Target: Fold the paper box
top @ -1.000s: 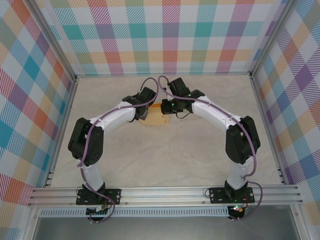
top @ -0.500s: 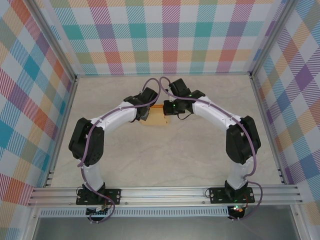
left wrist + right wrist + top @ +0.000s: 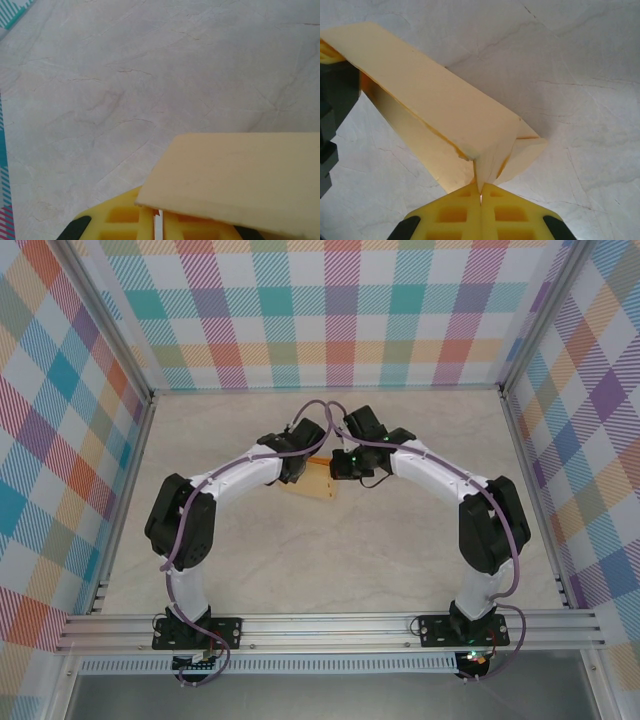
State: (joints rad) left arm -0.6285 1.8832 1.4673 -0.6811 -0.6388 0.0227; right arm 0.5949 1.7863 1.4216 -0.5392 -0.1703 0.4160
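The paper box [image 3: 315, 478] is a pale tan card piece, partly folded, held up between both arms at the middle of the table. My left gripper [image 3: 296, 468] is shut on its left edge; in the left wrist view a flat tan panel [image 3: 245, 175] lies over the yellow fingers [image 3: 125, 217], and my left gripper [image 3: 157, 225] pinches a thin white edge. My right gripper [image 3: 481, 192] is shut on a folded corner of the box [image 3: 435, 100], whose long panel runs up and left with a small flap [image 3: 522, 155] at the right. My right gripper [image 3: 338, 466] meets the box's right side.
The pale marbled tabletop [image 3: 330, 560] stretches around the arms. Checked coloured walls [image 3: 330, 310] and metal posts enclose the table at the back and both sides. A metal rail [image 3: 330, 628] with both arm bases runs along the near edge.
Both grippers and the box have shifted slightly right and toward the near side. The box's tan panel now shows more below the grippers. Both grips have stayed shut.
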